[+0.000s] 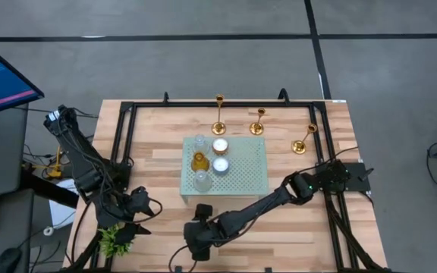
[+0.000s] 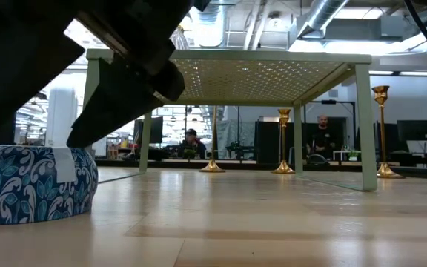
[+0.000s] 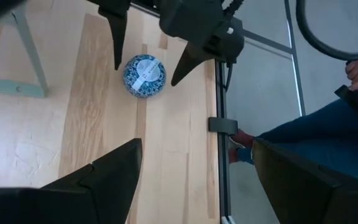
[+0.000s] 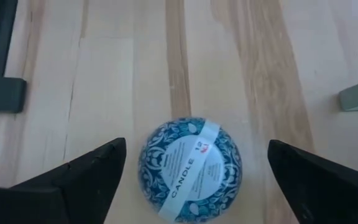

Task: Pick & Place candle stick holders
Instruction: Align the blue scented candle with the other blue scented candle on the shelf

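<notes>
Pale wood bench (image 1: 294, 227): at its near edge the right tool (image 4: 191, 171) hangs spread wide over a blue patterned candle tin (image 4: 190, 160); left tool (image 3: 194, 180) open nearby. Three gold candle stick holders (image 1: 219, 114) stand along the far edge, behind the green rack (image 1: 245, 163).

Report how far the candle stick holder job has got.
Nothing looks done: all three candle stick holders stand on the table behind the green rack, untouched. In hand: the right gripper hovers open over a blue patterned candle tin, not a holder. The left gripper waits open nearby. All picking and placing remains.
</notes>
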Controlling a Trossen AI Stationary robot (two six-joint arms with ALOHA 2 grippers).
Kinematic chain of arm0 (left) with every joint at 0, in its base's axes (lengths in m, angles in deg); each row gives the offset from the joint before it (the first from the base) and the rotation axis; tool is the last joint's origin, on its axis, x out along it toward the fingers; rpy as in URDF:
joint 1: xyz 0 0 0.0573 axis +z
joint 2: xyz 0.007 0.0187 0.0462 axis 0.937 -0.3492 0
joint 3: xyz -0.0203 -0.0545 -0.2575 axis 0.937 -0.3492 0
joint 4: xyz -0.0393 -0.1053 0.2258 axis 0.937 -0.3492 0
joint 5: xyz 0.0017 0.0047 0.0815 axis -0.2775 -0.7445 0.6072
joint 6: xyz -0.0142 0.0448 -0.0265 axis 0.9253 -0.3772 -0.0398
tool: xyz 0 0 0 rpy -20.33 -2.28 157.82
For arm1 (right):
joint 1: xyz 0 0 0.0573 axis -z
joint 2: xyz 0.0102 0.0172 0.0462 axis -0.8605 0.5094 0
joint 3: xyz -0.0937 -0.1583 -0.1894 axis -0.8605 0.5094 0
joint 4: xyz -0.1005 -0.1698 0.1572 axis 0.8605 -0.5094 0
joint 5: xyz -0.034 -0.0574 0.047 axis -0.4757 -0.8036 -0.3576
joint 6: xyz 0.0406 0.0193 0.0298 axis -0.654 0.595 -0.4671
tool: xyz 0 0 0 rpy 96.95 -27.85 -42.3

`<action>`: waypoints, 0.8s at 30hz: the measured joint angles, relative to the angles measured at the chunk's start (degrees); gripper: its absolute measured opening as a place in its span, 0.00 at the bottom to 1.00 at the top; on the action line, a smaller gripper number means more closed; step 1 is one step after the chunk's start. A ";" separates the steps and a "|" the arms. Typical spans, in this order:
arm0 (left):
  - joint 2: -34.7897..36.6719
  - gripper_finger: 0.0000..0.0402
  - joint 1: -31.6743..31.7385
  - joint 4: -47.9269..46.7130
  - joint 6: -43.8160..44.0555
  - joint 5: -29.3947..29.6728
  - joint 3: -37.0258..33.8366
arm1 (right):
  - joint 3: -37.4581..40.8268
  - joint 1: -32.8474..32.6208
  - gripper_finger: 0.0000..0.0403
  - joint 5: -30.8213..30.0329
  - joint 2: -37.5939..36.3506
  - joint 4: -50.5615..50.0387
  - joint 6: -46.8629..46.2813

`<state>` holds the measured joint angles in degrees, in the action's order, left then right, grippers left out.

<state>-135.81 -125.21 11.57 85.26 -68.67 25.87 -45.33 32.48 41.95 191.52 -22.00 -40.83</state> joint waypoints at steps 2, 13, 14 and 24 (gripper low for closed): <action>0.00 0.76 -0.01 0.00 -0.02 -0.02 0.00 | 0.06 0.06 0.94 0.25 0.00 -0.04 -0.11; 0.00 0.76 0.00 0.00 -0.20 -0.01 0.00 | 2.64 -0.26 0.94 -0.03 -0.02 2.38 -2.12; 0.00 0.76 -0.01 0.00 -0.20 -0.01 0.00 | 2.64 -0.16 0.94 0.01 -0.02 2.72 -2.10; 0.00 0.76 0.01 0.01 -0.07 0.46 -0.02 | 2.50 -0.57 0.92 2.55 2.49 3.83 -4.16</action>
<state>-135.81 -125.20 11.58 85.19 -68.21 25.85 -42.83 31.92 44.50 194.01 -18.16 -44.99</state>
